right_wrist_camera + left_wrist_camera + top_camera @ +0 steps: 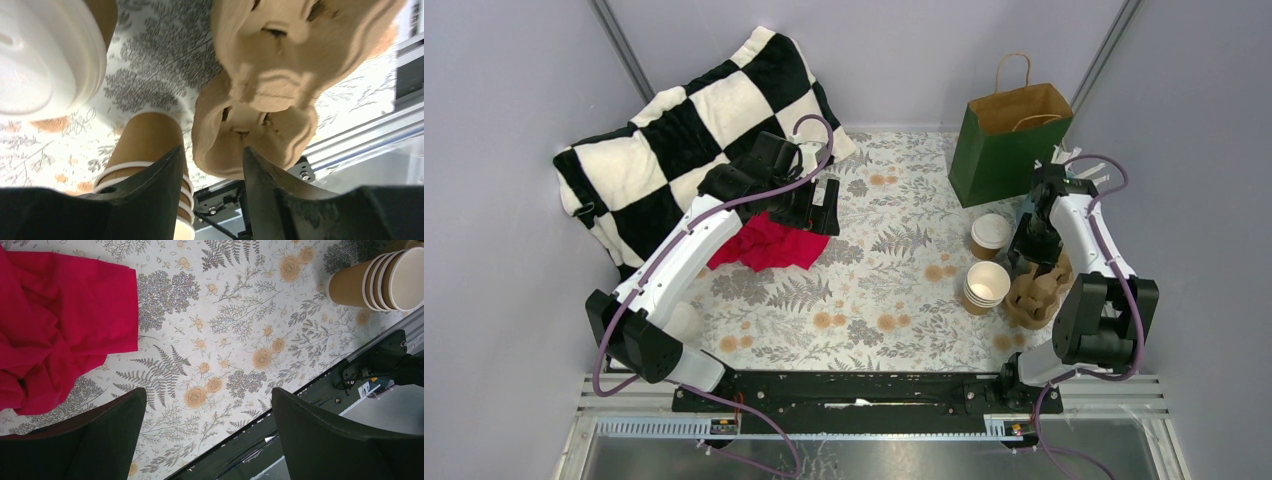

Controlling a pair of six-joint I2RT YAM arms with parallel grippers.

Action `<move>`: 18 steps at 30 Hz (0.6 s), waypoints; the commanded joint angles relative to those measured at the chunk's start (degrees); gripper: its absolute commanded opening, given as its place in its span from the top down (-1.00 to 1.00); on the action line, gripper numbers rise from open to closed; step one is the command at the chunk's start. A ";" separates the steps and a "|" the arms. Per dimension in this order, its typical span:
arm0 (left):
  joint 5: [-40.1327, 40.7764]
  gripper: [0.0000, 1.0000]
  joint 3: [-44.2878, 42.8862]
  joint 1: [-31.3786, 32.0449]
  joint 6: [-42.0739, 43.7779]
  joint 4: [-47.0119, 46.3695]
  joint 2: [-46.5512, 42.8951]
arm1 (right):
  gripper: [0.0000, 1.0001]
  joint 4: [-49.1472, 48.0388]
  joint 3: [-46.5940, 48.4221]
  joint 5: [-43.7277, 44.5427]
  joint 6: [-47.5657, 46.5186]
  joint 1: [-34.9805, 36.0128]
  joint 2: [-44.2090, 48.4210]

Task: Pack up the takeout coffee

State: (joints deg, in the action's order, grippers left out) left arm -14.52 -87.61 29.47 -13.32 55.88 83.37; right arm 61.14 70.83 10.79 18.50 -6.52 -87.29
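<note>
The takeout coffee [990, 235], a brown paper cup with a white lid, stands upright on the floral cloth in front of the bag; its lid fills the upper left of the right wrist view [40, 55]. My right gripper [1034, 262] hangs just right of it, over the molded cardboard carrier [1036, 292]. Its jaws [212, 152] are open and hold nothing, with the carrier's edge [260, 100] just beyond the tips. My left gripper [824, 212] is open and empty above the cloth [207, 400], beside a red cloth [766, 243].
A stack of lidless brown cups [987, 285] stands in front of the coffee, left of the carrier, also in both wrist views [375, 280] [145, 145]. A green and brown paper bag [1009, 140] stands open at the back right. A checkered cushion [694, 130] lies back left.
</note>
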 commanded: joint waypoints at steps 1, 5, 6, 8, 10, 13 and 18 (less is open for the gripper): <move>-0.15 -0.98 -0.53 0.45 0.49 -1.60 -0.93 | -0.07 1.12 -2.97 -8.68 1.09 -0.24 1.95; -0.30 -0.98 -0.75 0.58 0.49 -1.56 -1.02 | -0.05 0.67 -5.63 -8.52 1.76 -0.24 2.17; -0.40 -0.98 -0.84 0.66 0.49 -1.51 -1.10 | -0.03 0.22 -6.14 -8.09 1.87 -0.24 2.25; -0.46 -0.98 -0.81 0.74 0.49 -1.50 -1.11 | 0.01 -0.71 -7.25 -7.51 2.27 -0.24 2.18; -0.59 -0.98 -0.89 0.80 0.53 -1.55 -1.30 | 0.07 -1.79 -8.16 -6.25 2.87 -0.24 1.45; -0.16 -0.98 -0.89 0.98 0.71 -1.30 -1.56 | 0.14 -3.48 -9.65 -4.77 3.77 -0.40 1.21; 0.27 -0.98 -1.02 1.10 0.92 -1.13 -1.90 | 0.23 -5.09 -10.44 -3.46 4.55 -0.86 1.24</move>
State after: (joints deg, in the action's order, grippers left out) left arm -14.52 -87.61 30.24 -13.30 55.88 83.35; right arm 57.41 60.62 4.91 21.47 -6.92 -86.46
